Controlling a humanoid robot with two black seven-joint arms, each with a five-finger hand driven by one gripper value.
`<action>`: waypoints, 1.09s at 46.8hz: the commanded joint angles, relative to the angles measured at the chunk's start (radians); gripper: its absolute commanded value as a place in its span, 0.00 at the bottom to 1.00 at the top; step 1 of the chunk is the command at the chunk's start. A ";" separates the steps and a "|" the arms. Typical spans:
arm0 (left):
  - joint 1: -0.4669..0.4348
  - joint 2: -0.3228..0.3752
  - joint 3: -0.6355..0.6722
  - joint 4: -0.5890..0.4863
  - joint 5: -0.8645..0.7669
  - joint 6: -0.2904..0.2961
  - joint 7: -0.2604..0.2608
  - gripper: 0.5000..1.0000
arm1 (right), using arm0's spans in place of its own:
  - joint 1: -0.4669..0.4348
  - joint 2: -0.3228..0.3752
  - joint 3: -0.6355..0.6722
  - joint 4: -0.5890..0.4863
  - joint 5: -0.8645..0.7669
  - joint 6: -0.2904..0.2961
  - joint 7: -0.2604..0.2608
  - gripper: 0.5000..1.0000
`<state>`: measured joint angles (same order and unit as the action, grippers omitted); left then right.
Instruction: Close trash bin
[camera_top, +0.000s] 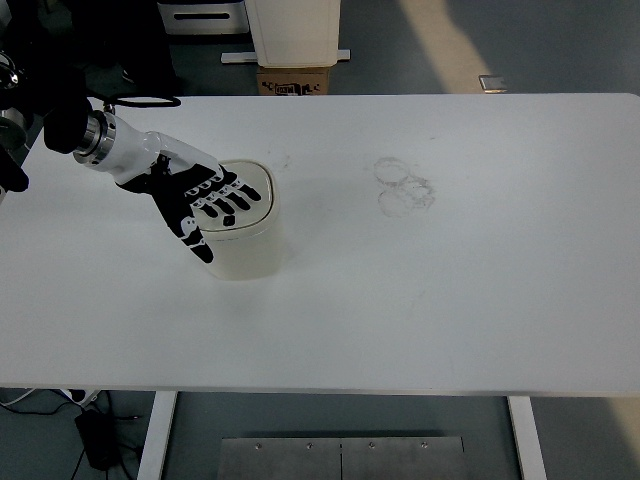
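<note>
On the left part of the white rectangular table (450, 300) stands a small cream plastic trash bin (243, 245) with rounded corners, its lid (252, 192) lying flat and level on the rim. Over that lid lies the left hand (205, 200), black with white knuckle plates, palm down, fingers (237, 200) spread and stretched flat across the top, grasping nothing; the thumb hangs down the bin's near left side. Its white forearm runs up toward the table's far left corner. Faint ring-shaped smudges (405, 185) mark the tabletop well to the right. Beyond the far edge sits a brown cardboard box (294, 79).
</note>
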<state>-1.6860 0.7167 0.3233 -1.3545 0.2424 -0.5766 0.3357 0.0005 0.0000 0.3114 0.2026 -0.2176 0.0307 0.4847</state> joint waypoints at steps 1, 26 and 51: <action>-0.006 0.003 -0.004 0.003 0.000 -0.002 0.000 1.00 | -0.001 0.000 0.000 0.000 0.001 0.000 0.000 0.98; 0.008 0.000 -0.004 0.000 0.000 0.011 0.000 1.00 | -0.001 0.000 0.002 0.000 0.000 0.000 0.000 0.98; -0.080 0.044 -0.099 0.014 0.012 0.012 0.000 1.00 | -0.001 0.000 0.000 0.000 0.000 0.000 0.000 0.98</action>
<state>-1.7614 0.7452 0.2464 -1.3471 0.2546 -0.5651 0.3362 0.0009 0.0000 0.3114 0.2025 -0.2176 0.0307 0.4847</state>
